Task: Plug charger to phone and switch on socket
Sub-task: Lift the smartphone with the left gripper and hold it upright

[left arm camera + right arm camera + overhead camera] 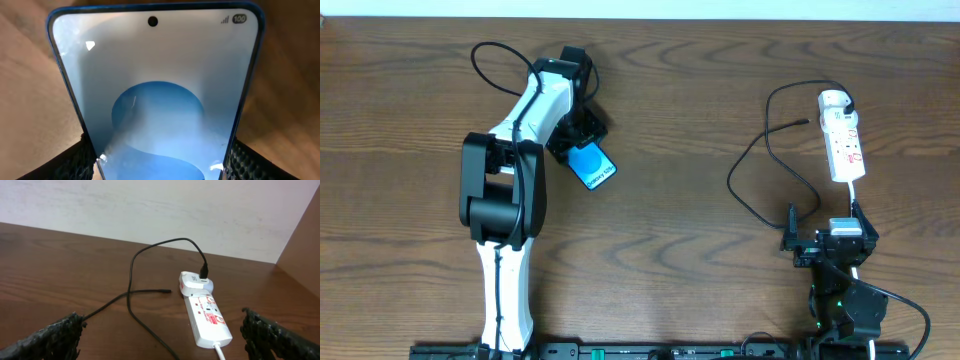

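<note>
Clearly the left pincer point(160, 167) is clamped on the phone point(155, 90), a textured finger point(75, 165) pressed to each long edge near the middle; the lit blue screen stretches forward from the jaws; the right pincer point(165, 339) stands wide apart, gripping nothing; ahead of it, slightly toward its right finger, the white power strip point(207, 317) lies on the table point(60, 255); the black cable point(132, 275) leaves a white adapter point(192, 282) at the strip's far end and loops leftward, its free tip point(167, 291) lying loose ahead of that pincer
</note>
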You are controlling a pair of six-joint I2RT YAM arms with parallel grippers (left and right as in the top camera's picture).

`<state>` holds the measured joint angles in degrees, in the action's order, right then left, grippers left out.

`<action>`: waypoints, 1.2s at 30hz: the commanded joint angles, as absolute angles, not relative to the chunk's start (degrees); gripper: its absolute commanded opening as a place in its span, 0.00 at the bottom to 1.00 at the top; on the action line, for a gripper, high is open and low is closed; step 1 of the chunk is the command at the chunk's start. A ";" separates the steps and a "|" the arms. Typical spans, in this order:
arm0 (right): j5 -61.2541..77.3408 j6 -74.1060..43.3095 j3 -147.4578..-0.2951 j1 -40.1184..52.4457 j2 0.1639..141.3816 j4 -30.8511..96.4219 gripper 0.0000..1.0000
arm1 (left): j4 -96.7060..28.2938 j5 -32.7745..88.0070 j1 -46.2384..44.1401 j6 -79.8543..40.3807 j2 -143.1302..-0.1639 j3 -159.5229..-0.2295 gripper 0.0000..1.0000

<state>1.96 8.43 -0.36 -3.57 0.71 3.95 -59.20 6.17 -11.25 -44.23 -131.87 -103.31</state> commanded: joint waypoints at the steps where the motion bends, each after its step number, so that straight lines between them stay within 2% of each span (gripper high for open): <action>1: 2.48 8.64 -0.32 -3.33 0.38 4.12 0.99 | -61.52 6.33 -11.27 -41.30 -129.51 -101.14 0.68; 13: 2.48 8.64 -0.32 -3.33 0.38 4.14 0.99 | -64.29 11.60 -11.27 -36.73 -125.25 -101.12 0.68; 22: 2.48 8.64 -0.32 -3.33 0.38 4.14 0.99 | -64.75 31.07 -11.27 -26.70 -125.25 -101.12 0.67; 27: 2.48 8.64 -0.32 -3.33 0.38 4.12 0.99 | -66.81 37.65 -11.27 -23.57 -125.25 -101.12 0.68; 36: 2.48 8.64 -0.32 -3.33 0.38 4.14 0.99 | -68.40 56.84 -11.27 -19.49 -125.25 -101.12 0.67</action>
